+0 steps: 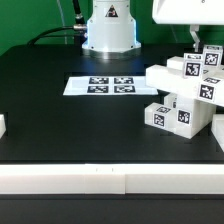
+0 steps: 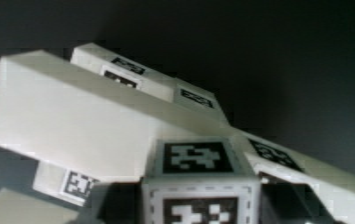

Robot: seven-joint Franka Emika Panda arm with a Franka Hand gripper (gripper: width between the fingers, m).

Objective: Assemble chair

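gripper (image 1: pixel 196 47) closed on chair (image 1: pixel 185 90)

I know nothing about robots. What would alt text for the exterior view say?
A cluster of chunky white chair parts bearing black-and-white tags sits on a black table at the exterior view's right, the robot's arm reaching down onto it. A flat marker board lies mid-table before the robot's white base.
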